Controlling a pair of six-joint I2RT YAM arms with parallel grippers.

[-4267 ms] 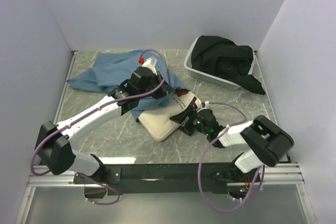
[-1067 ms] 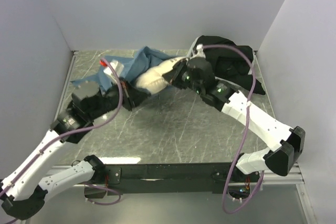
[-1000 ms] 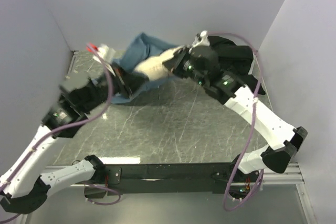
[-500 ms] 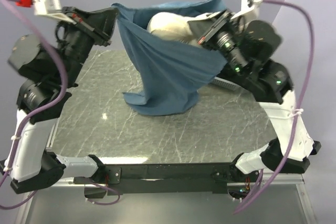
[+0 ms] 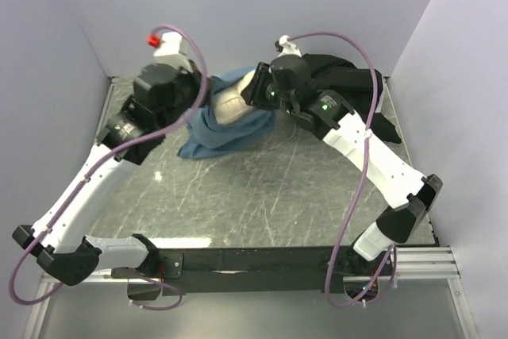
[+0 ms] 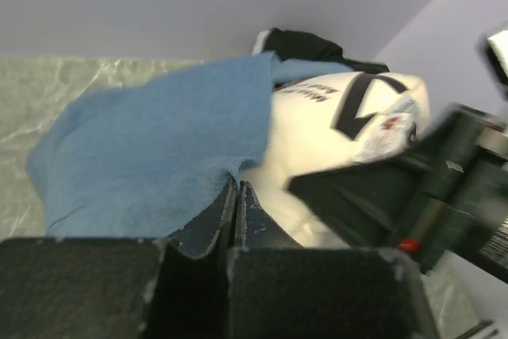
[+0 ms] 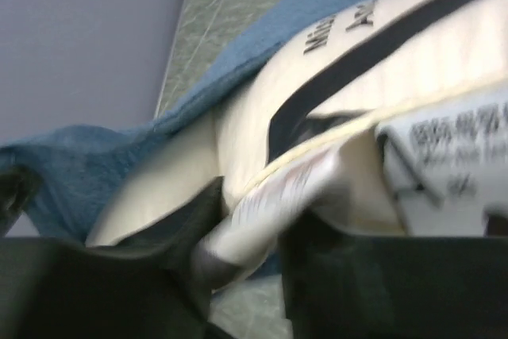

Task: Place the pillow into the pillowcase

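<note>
The dusty-blue pillowcase (image 5: pixel 225 127) hangs bunched above the back middle of the table, with the cream-white pillow (image 5: pixel 228 102) partly inside its open top. My left gripper (image 5: pixel 204 101) is shut on the case's hem; in the left wrist view the shut jaws (image 6: pixel 236 188) pinch the blue fabric (image 6: pixel 151 144) next to the pillow (image 6: pixel 325 129). My right gripper (image 5: pixel 254 94) holds the pillow's edge. The right wrist view shows the fingers (image 7: pixel 254 220) clamping the pillow's seam and label, with the pillow's black stripe and text (image 7: pixel 357 61) above and blue fabric (image 7: pixel 238 61) behind.
A basket of black clothes (image 5: pixel 359 85) stands at the back right, just behind my right arm. Purple-white walls close the table at the back and both sides. Marbled grey tabletop (image 5: pixel 262 188) lies in front of the case.
Both arms have come down from a high lift to well above the back of the table. The pillowcase, hanging stretched between the grippers half a second ago, is now bunched around the pillow.
</note>
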